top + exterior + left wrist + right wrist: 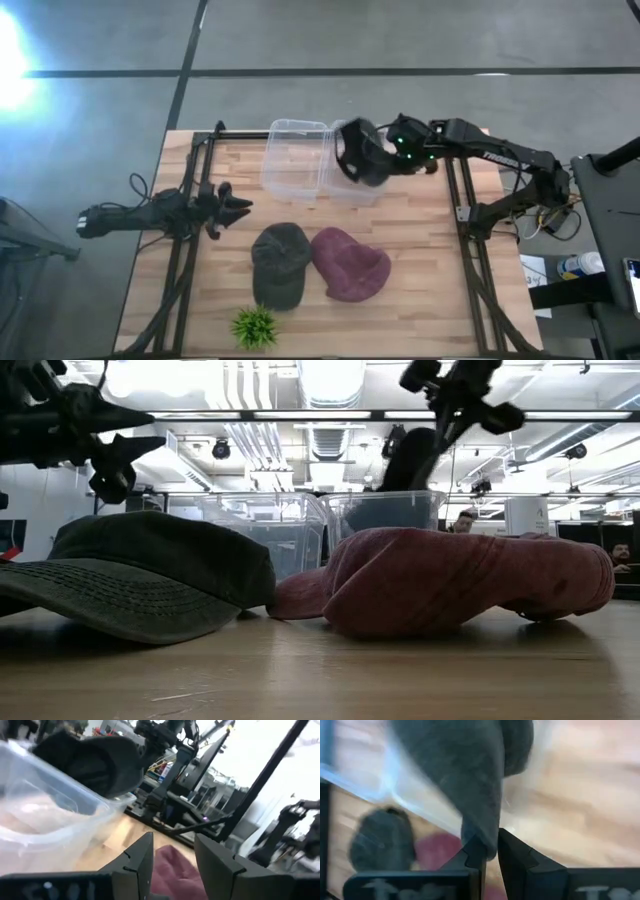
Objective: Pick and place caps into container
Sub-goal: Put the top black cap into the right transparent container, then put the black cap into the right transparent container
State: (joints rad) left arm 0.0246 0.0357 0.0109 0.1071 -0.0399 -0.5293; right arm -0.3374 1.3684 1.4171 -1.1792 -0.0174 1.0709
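Note:
A dark grey-olive cap (363, 153) hangs from my right gripper (392, 158) above the right clear plastic container (352, 186); it also shows in the low view (405, 460) and the left wrist view (95, 762). A second dark cap (279, 263) and the maroon cap (349, 264) lie flat on the wooden table. My left gripper (238, 207) is open and empty at the table's left, beside the containers. My right gripper pinches an edge of the dark cap (482, 837) between its two fingers, which come from the table's right side, slanting down. The cap hangs below the fingers, lifted clear, over the container.
A second clear container (295, 160) stands left of the first at the table's far edge. A small green spiky plant (254, 327) sits near the front edge. Black frame rails (190, 250) run along the table's left and right sides.

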